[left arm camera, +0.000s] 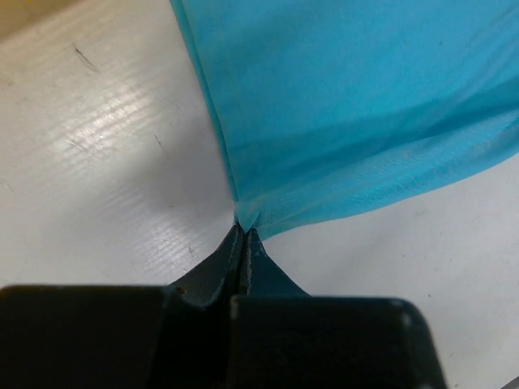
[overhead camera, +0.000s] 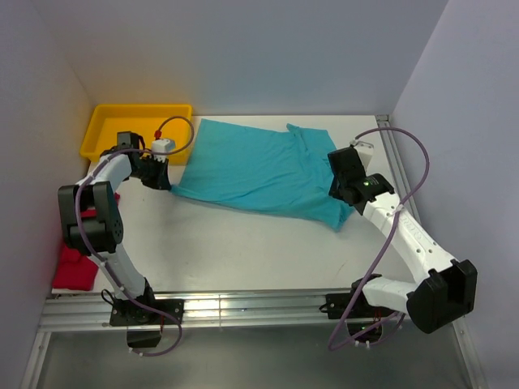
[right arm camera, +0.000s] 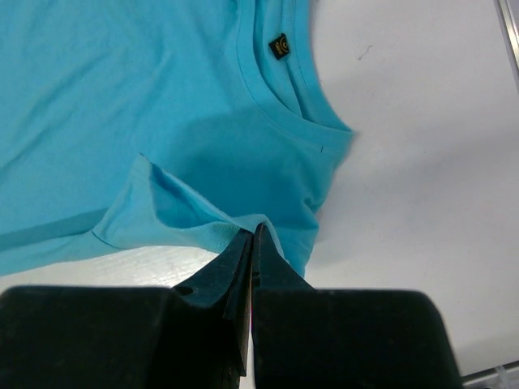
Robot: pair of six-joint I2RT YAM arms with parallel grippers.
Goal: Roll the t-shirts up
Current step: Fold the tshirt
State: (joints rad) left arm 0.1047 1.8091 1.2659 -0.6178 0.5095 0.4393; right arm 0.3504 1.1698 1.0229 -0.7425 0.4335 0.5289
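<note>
Though apart: two t-shirts (overhead camera: 259,174) (overhead camera: 75,267), one yellow tray (overhead camera: 91,139).

The red t-shirt (overhead camera: 75,269) shows only in part in the top view: the left arm (overhead camera: 96,220) covers much of it. The same arm's wrist hides part of the near wall of the yellow tray (overhead camera: 130,120). The teal t-shirt (overhead camera: 251,170) runs off 2 edges in each wrist view, and the print on its dark label (right arm camera: 279,46) is too small to read.
</note>
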